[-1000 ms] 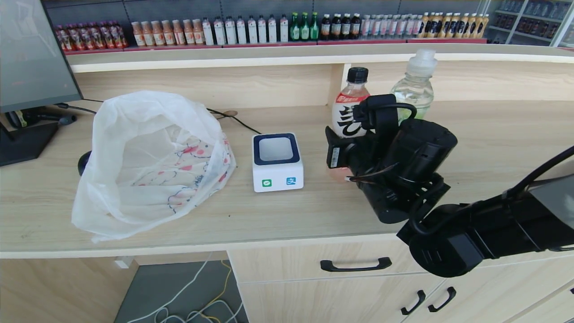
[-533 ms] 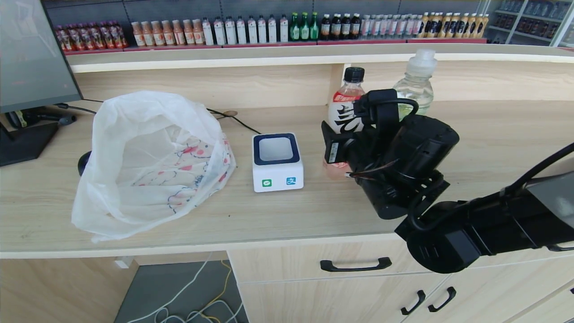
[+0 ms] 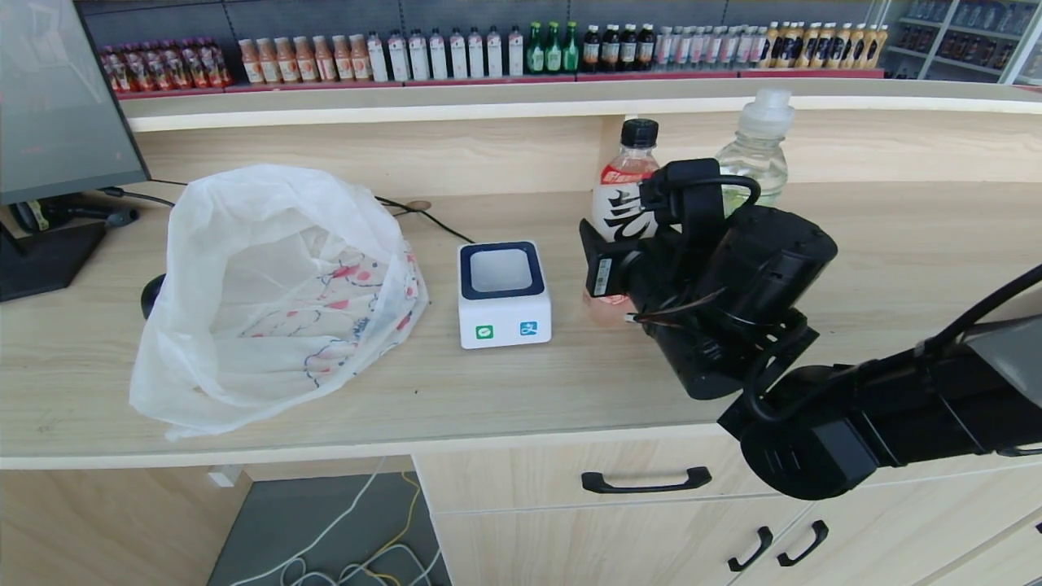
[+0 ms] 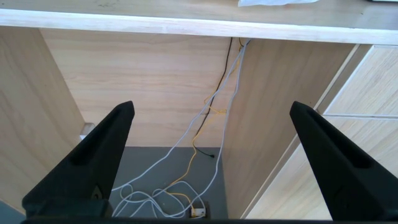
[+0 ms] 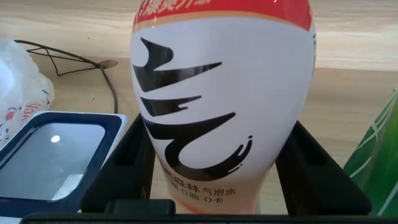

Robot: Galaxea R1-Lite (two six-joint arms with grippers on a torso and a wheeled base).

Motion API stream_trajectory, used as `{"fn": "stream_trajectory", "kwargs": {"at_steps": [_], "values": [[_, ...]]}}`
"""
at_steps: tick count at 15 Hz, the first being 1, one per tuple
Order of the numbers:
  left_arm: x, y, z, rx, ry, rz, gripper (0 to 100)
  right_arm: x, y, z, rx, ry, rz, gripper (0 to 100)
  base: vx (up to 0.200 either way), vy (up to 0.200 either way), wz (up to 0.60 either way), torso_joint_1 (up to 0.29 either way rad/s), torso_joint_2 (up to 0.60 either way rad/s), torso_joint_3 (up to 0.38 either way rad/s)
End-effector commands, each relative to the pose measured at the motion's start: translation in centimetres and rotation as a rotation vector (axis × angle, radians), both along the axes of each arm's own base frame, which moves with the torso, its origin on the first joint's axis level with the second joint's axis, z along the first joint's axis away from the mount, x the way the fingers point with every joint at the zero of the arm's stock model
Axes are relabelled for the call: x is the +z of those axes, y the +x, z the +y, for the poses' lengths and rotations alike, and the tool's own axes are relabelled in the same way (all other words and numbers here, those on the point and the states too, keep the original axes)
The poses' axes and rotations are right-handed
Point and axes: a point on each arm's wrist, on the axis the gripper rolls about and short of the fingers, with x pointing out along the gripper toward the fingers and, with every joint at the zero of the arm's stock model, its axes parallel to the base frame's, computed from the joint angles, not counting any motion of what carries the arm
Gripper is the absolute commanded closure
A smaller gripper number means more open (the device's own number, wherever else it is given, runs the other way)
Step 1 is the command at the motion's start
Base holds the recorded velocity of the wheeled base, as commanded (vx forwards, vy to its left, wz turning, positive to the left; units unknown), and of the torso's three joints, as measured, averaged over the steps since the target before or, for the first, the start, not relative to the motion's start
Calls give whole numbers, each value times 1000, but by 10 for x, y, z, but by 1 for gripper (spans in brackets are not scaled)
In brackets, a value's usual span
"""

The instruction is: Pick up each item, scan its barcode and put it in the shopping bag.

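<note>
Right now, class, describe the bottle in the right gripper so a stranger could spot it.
On the long wooden counter, look just right of the white scanner box. The pink drink bottle is there: black cap, white label with bold black strokes under a red band, unlike the clear, white-capped bottle beside it.

R arm (image 3: 895, 423) stretched fwd, R gripper (image 5: 214, 158) clamped on bottle (image 5: 217, 81), L gripper (image 4: 211, 155) spread wide, aimed nearly level
</note>
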Motion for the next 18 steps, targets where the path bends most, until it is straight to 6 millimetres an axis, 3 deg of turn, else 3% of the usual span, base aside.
{"fn": "stream_trajectory", "kwargs": {"at_steps": [1,4,9,12,18], "values": [[0,0,0,1,0,-1,0,14,-10,-2,13,25,-30,100,0,0,0,0,0,0],[0,0,0,1,0,-1,0,16,-25,-7,27,18,-20,100,0,0,0,0,0,0],[0,0,0,1,0,-1,0,28,-75,-6,126,36,-33,100,0,0,0,0,0,0],[0,0,0,1,0,-1,0,24,-103,-6,178,25,-10,100,0,0,0,0,0,0],[0,0,0,0,0,-1,0,16,-136,-14,257,13,22,100,0,0,0,0,0,0]]}}
